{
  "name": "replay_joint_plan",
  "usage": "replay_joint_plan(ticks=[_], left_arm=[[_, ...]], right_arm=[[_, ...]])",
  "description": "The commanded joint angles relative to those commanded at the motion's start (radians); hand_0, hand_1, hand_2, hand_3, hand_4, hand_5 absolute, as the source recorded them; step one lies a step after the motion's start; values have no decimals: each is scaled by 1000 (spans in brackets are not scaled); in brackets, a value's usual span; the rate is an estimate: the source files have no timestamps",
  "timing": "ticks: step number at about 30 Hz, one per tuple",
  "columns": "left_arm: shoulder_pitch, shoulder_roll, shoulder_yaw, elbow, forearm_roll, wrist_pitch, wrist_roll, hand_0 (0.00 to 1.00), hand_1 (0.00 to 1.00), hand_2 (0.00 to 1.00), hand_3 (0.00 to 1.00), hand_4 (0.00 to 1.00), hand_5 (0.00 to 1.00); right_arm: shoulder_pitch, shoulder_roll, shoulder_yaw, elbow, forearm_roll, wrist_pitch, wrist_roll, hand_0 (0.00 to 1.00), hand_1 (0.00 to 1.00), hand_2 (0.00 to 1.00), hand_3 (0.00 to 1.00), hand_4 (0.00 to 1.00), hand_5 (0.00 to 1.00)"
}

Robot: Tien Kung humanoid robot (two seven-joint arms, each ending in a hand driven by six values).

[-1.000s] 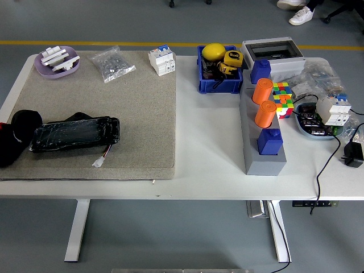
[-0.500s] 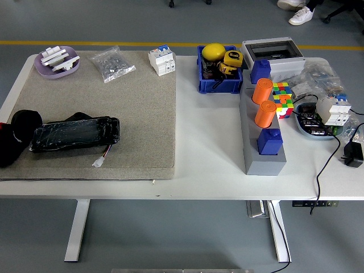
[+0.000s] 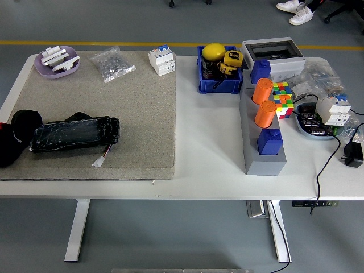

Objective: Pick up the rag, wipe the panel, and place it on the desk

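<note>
- the left hand [image 3: 14, 139] is above the tabletop [image 3: 207, 148], out of the view; it is not moving from where it was 1 second ago, and i cannot tell whether its fingers are apart or together.
- the right hand is not showing in the view.
- the panel [image 3: 74, 134], a black slab wrapped in shiny film, is lying flat on the mat just beside a dark lump, with a thin wire and white plug [image 3: 99, 162] trailing off its near right corner; it is staying put.
- no rag is showing plainly; the dark lump at the left edge may be it, but i cannot tell.
- a purple dish [image 3: 56, 61], a clear bag of small parts [image 3: 112, 63] and a white breaker [image 3: 161, 60] are lining the mat's far edge, unchanged.
- on the right half, a blue bin [image 3: 219, 82], a grey block holder [image 3: 263, 156] with 2 orange cylinders [image 3: 264, 102] and a colour cube [image 3: 282, 98] are standing as before.
- the only change: white shoes [image 3: 296, 11] at the top right are shifting slightly on the floor.
</note>
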Motion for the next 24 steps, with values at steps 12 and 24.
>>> replay_joint_plan(ticks=[12, 24], left_arm=[[-1, -4, -7, 4, 8, 1, 1, 703, 760, 694, 600, 800, 54], [2, 1, -6, 10, 11, 0, 3, 707, 762, 694, 601, 797, 50]], right_arm=[[3, 3, 31, -5, -49, 4, -6, 804, 700, 708, 679, 998, 732], [3, 5, 32, -5, -43, 2, -4, 804, 699, 709, 680, 998, 731]])
